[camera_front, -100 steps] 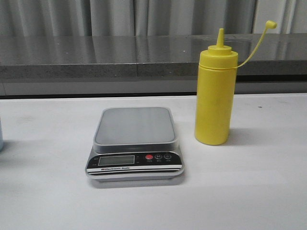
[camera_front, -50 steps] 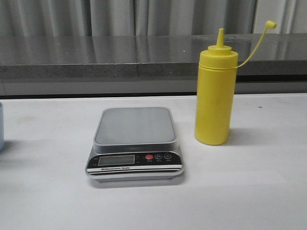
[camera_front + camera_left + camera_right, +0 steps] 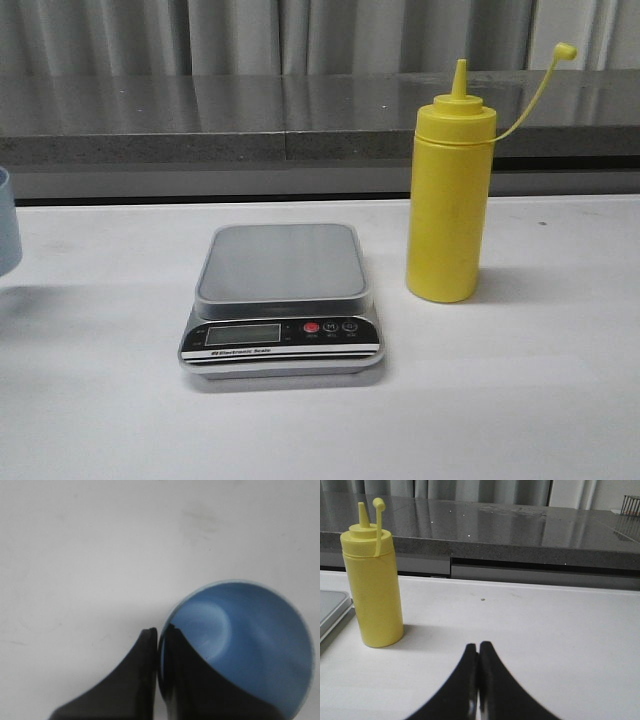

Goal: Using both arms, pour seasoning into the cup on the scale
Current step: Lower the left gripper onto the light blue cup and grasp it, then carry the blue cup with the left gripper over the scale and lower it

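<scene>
The silver-grey scale (image 3: 283, 262) sits mid-table with nothing on its platform. The yellow seasoning bottle (image 3: 450, 195) stands upright to its right, its cap hanging open on the tether; the right wrist view shows the bottle (image 3: 373, 585) too. The light blue cup (image 3: 7, 235) shows only as a sliver at the far left edge, raised above the table. In the left wrist view my left gripper (image 3: 159, 632) is shut on the cup's (image 3: 250, 640) rim, one finger inside and one outside. My right gripper (image 3: 479, 647) is shut and empty, low over the table, right of the bottle.
A dark grey stone ledge (image 3: 300, 115) runs along the back of the white table (image 3: 500, 400), with curtains behind it. The scale's black front panel (image 3: 282, 334) faces the front edge.
The cup has risen at the left edge of the front view and moved slightly right. The scale and the bottle have not moved.
</scene>
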Robot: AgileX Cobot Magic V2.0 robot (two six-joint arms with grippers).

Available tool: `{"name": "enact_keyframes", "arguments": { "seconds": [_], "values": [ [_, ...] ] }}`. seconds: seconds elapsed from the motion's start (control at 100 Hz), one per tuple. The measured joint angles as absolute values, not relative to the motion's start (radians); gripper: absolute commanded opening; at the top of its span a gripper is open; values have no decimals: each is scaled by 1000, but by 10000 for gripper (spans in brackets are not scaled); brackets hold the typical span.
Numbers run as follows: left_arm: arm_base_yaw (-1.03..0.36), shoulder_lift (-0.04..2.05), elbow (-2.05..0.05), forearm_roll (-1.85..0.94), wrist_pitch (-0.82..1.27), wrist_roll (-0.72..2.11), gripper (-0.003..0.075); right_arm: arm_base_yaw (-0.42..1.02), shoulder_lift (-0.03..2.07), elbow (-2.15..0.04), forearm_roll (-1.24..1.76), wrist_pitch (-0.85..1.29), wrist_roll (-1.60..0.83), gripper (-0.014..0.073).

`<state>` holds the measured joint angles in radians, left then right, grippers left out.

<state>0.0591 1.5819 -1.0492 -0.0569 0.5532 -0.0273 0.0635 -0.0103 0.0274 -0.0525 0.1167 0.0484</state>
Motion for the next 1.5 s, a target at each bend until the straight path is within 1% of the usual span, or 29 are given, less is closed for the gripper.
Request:
{"name": "enact_keyframes", "arguments": {
  "seconds": [0.28, 0.47, 0.82, 1.08, 1.34, 1.5],
  "values": [
    [57, 1558, -1236, -232, 754, 120, -20, 63, -10, 27, -53, 117, 48, -68],
    [-13, 1560, -1307, -252, 817, 138, -20, 63, -10, 27, -53, 117, 48, -68],
    [-229, 1689, -1432, -264, 846, 140, -20, 63, -10, 27, -53, 117, 48, -68],
    [-356, 1812, -1531, -269, 848, 140, -20, 63, -10, 27, -53, 117, 48, -68],
    [-413, 1901, -1591, -270, 857, 140, -20, 63, -10, 27, -53, 117, 48, -68],
    [-419, 1933, -1594, -270, 859, 140, -20, 63, -10, 27, -53, 117, 48, -68]
  ]
}}
